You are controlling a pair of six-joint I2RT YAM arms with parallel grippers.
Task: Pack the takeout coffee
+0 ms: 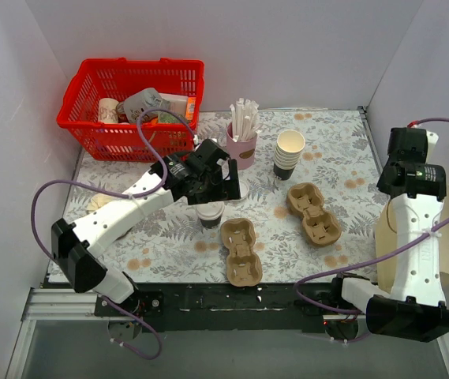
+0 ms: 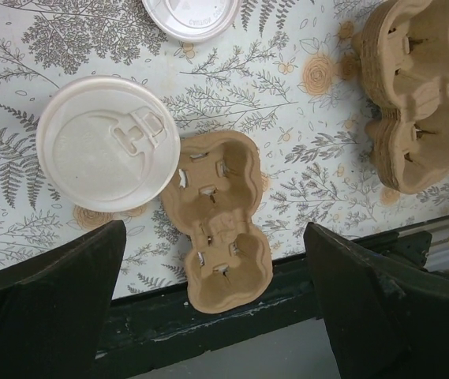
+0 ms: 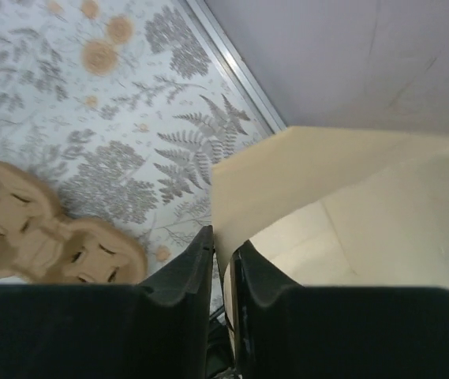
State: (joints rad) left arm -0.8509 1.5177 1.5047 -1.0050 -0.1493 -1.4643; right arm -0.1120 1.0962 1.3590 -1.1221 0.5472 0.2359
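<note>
right wrist alone shows right gripper (image 3: pixel 222 272) pinching paper bag (image 3: pixel 350 197); left gripper (image 2: pixel 215 237) wide.

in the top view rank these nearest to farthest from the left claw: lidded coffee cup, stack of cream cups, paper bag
1. lidded coffee cup: mid table, right by the open left claw.
2. stack of cream cups: farther back and off to the right.
3. paper bag: at the table's right edge, beside the right arm.

Colours and patterns noted.
Tablecloth (image 1: pixel 342 142) white with grey ferns and tan flowers; basket (image 1: pixel 133 63) red; takeout coffee (image 1: pixel 210 216) dark brown, lid (image 2: pixel 107 144) white; carriers (image 1: pixel 241 253) brown; paper bag (image 3: pixel 342 189) tan.
</note>
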